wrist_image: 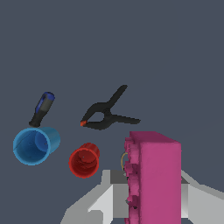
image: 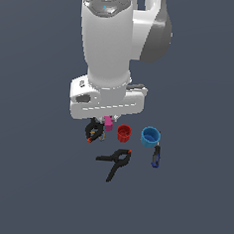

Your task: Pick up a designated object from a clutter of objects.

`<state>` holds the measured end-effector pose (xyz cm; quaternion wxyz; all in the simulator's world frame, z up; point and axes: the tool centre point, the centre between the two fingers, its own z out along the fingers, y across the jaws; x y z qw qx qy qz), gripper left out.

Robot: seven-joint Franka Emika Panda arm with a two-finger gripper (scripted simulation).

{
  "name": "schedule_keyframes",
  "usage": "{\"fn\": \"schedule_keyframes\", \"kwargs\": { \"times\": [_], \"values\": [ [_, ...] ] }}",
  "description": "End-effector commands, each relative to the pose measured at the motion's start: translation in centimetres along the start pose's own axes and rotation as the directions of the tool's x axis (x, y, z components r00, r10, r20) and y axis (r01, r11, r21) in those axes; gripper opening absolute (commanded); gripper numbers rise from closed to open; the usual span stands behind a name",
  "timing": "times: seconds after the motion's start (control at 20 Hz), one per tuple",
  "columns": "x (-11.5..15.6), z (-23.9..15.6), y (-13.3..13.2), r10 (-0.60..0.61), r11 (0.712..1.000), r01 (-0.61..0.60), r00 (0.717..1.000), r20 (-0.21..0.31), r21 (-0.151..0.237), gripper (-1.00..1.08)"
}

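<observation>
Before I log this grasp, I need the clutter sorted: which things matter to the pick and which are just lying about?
Job in hand:
- pink piece
- gripper, around the pink piece

Lying about:
- red cup
- blue cup
- dark blue pen-like object
- two black spring clamps

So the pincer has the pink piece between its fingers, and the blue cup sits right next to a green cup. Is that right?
Nearly. The pincer does hold the pink piece, but the cup beside the blue cup is red, not green. Both the exterior view and the wrist view show it.
</observation>
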<state>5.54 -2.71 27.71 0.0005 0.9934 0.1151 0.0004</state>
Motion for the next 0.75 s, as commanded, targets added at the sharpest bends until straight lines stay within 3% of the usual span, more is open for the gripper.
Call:
{"fn": "schedule_keyframes", "kwargs": {
  "times": [0.0,0.35,0.7],
  "values": [
    [0.2,-2.2,-0.7,0.000,1.000,0.000,1.000,0.001,0.000,-1.00],
    [0.7,-6.1,-1.8,0.000,1.000,0.000,1.000,0.001,0.001,-1.00],
    [1.0,-7.4,-2.2,0.000,1.000,0.000,1.000,0.001,0.001,-1.00]
  ]
}}
